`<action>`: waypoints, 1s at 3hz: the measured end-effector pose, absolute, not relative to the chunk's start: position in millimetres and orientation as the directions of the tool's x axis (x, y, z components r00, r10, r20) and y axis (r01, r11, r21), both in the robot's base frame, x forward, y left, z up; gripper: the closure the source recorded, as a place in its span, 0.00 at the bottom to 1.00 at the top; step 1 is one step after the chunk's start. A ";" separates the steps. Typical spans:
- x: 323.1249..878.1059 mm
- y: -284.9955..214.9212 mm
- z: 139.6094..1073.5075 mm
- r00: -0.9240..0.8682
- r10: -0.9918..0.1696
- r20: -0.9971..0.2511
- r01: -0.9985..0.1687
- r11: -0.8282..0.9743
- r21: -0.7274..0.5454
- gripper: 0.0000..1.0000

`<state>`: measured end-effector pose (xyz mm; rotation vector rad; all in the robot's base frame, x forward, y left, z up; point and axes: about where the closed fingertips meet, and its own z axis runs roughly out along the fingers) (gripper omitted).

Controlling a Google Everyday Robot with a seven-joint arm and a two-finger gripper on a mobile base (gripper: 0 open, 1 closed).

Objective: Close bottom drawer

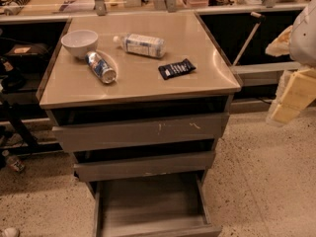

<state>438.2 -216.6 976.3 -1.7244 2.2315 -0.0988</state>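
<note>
**Bottom drawer (148, 206) stands pulled out; gripper (292, 97) off at the right edge**

From my seat I see the bottom drawer at the foot of the grey metal cabinet (222, 107), drawn well out toward the camera. Its shallow grey tray lies bare to view, and its low front runs out of the lower edge of the view. It is the narrowest of the three. Above it the middle drawer (144, 165) sticks out a little, with a dark gap over its front. The top drawer (140, 131), the widest, also sits slightly out and carries orange scratch marks on the right part of its face.

The gripper hangs at the far right, above the speckled floor (266, 181) and well apart from the cabinet, higher than the cabinet top. Only pale, cream-coloured blocks of it show below the white arm (303, 33). I cannot tell whether the claw is spread or pressed together, and I see nothing in it.

On the cabinet top (148, 85) a white bowl (80, 42) stands at the back left. A can (101, 67) lies on its side just beside the bowl, nearer the camera. A clear plastic bottle (140, 44) lies on its side near the back centre. A dark snack packet (177, 68) lies flat to the right of the can, apart from the rest.
</note>
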 end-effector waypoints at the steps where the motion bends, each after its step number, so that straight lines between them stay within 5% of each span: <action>1: 438.2 -216.6 976.3 -0.221 -0.953 -0.207 -0.931 0.270 -0.246 0.41; 3: 438.2 -216.6 976.3 -0.221 -0.953 -0.207 -0.931 0.270 -0.246 0.88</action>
